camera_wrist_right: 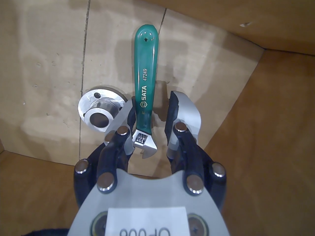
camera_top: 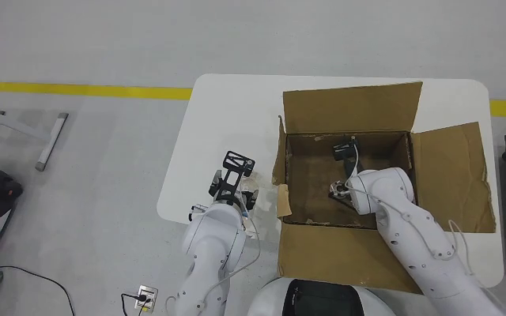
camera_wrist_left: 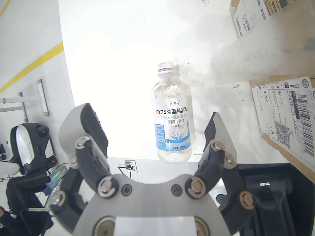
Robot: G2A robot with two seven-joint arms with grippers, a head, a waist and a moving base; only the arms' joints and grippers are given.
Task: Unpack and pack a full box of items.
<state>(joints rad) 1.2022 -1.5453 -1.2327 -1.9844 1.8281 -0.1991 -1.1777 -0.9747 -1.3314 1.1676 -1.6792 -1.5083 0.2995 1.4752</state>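
Note:
An open cardboard box (camera_top: 352, 107) stands on the white table (camera_top: 229, 118). My right gripper (camera_wrist_right: 152, 101) is down inside it, open, straddling the green handle of an adjustable wrench (camera_wrist_right: 146, 74) that lies on the box floor. One pad touches the handle and the other stands clear of it. A round metal flange (camera_wrist_right: 98, 111) sits right beside that finger. Left of the box, my left gripper (camera_wrist_left: 150, 121) is open just short of a clear bottle (camera_wrist_left: 173, 116) with a white cap and a blue-and-white label, lying on its side near the table's front edge.
The box's flaps are folded out on all sides, the right one (camera_top: 451, 178) lying flat over the table. The box's labelled side wall (camera_wrist_left: 283, 114) rises close beside the bottle. Bare tabletop stretches beyond the bottle. A yellow floor line (camera_top: 95, 90) runs past the table.

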